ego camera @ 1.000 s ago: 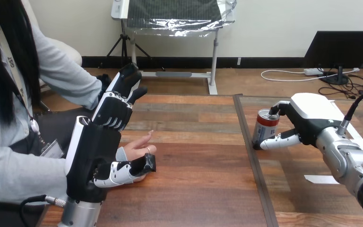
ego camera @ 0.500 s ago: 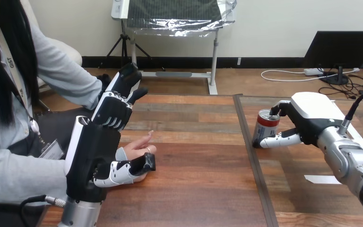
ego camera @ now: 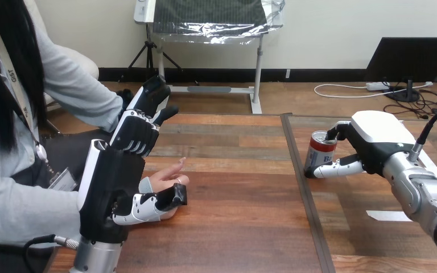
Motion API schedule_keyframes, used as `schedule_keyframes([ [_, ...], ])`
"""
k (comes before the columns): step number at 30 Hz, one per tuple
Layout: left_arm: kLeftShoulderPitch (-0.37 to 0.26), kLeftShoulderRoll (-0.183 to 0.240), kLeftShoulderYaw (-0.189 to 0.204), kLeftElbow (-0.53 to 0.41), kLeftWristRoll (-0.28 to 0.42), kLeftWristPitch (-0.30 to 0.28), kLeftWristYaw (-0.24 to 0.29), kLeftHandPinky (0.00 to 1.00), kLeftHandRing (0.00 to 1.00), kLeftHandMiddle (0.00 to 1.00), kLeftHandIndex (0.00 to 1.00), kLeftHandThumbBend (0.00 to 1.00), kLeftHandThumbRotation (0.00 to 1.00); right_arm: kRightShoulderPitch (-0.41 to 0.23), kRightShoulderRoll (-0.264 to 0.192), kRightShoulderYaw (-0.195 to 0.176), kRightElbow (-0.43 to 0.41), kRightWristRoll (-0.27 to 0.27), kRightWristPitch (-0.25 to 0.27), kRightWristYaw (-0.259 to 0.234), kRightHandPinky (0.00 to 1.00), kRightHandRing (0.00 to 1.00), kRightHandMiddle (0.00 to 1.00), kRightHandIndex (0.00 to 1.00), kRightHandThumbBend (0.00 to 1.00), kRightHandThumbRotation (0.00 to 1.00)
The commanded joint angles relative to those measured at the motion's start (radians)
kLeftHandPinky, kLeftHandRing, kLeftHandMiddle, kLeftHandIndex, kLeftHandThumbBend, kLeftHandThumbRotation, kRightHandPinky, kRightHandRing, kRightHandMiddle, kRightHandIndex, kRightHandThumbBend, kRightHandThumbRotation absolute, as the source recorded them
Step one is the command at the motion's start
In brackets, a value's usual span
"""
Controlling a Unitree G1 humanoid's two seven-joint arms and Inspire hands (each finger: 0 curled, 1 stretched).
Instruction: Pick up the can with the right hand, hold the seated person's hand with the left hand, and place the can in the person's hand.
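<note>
Right hand (ego camera: 375,143) barely shifted, fingers (ego camera: 331,169) grasping can (ego camera: 318,151) | left hand (ego camera: 111,190) (seemingly) straight-fingered, released

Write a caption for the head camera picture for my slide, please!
The robot's right hand grips the can on the table while its left hand hovers near the person's hand.

Legible print on the lanyard ('GIST') and, in part, on the red-banded can (ego camera: 319,151) at the frame's right
</note>
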Motion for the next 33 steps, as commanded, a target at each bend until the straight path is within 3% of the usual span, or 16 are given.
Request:
schedule_keyframes([
  [1,-0.054,0.002,-0.002,-0.013,-0.007,-0.004,-0.002,0.87,0.96,0.96,0.92,1.00,0.51,-0.050,-0.004,0.012,-0.014,-0.008,-0.008,0.005,0.92,0.87,0.76,0.76,1.00,0.67],
  [33,-0.064,-0.004,0.001,-0.003,-0.022,0.004,-0.019,0.89,0.96,0.96,0.92,1.00,0.51,-0.053,-0.013,0.009,-0.029,-0.008,-0.022,-0.027,0.89,0.85,0.75,0.76,1.00,0.60],
])
